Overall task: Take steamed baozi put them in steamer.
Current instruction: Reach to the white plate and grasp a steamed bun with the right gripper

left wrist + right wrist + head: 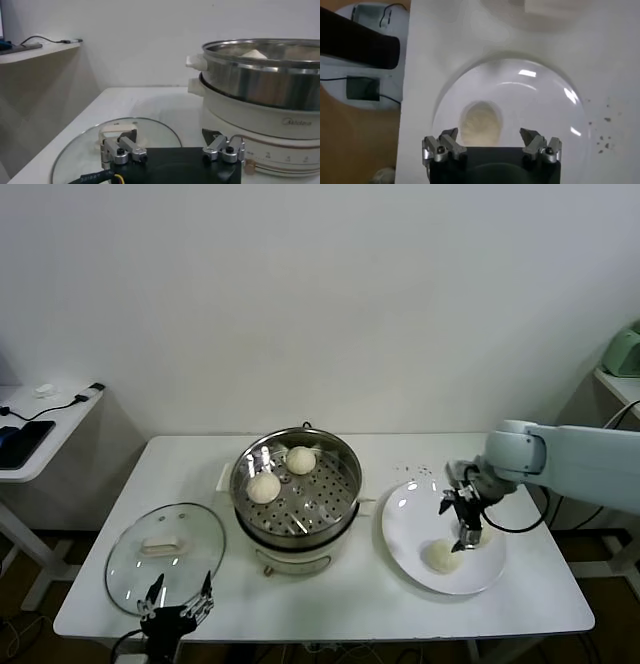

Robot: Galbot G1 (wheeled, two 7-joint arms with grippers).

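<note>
The steel steamer [345, 469] stands at the table's middle with two baozi on its perforated tray, one at the near left [264, 487] and one at the back [300, 460]. A third baozi [440, 556] lies on the white plate [405, 509] to the right. My right gripper [467, 524] hangs open just above and beside it; in the right wrist view the baozi [481, 121] lies between and just beyond the open fingertips [449, 136]. My left gripper [175, 602] is parked open at the table's front left, over the glass lid [80, 152]. The steamer [260, 75] fills the right side of the left wrist view.
The round glass lid [165, 556] lies flat left of the steamer. Dark specks [415, 472] dot the table behind the plate. A side table [40, 434] with cables stands far left, a green object [625, 349] on a shelf far right.
</note>
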